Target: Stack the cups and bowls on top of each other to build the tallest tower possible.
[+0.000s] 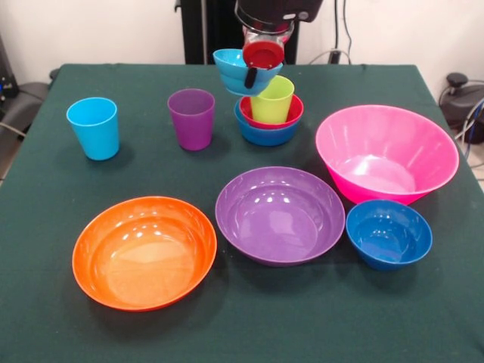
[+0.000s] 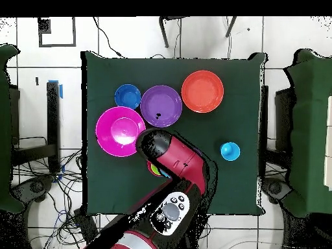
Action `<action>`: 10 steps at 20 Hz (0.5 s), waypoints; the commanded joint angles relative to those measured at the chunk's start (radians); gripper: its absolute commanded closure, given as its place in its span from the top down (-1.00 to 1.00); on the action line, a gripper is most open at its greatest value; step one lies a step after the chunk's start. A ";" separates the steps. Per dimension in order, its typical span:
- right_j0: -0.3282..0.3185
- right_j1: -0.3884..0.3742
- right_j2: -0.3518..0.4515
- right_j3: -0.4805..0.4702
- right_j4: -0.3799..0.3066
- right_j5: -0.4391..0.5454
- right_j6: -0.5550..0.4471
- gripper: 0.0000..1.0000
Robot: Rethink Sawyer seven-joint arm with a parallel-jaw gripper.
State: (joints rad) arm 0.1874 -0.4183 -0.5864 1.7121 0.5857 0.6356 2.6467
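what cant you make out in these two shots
- Claw, front view: its body covers the tips at the cyan bowl, so open or shut is unclear.
- Tower, overhead view: the arm covers it; only a sliver of the lime green cup shows.
- Purple cup: hidden under the arm in the overhead view.
- Arm, front view: cut off by the top edge.

Seen from the front, the desk [image 1: 45,318] carries two rows. Far row: left cup [image 1: 92,127], second cup [image 1: 191,118], then two nested bowls [image 1: 265,134] with a third cup [image 1: 272,100] standing in them. A tilted top bowl [image 1: 233,68] held in the hand [image 1: 257,69] sits just above that cup's left rim. The deep bowl [image 1: 386,151] is far right. Near row: left wide bowl [image 1: 144,242], middle wide bowl [image 1: 280,215], and the small bowl [image 1: 389,234] just before the deep bowl.
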 commanded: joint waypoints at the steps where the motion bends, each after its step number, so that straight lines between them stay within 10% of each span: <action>1: 0.001 -0.005 0.150 0.010 -0.035 -0.010 0.064 -1.00; 10: 0.007 -0.009 0.161 0.023 -0.025 -0.020 0.077 -1.00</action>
State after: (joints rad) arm 0.1887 -0.4345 -0.5806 1.7126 0.5857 0.6356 2.6467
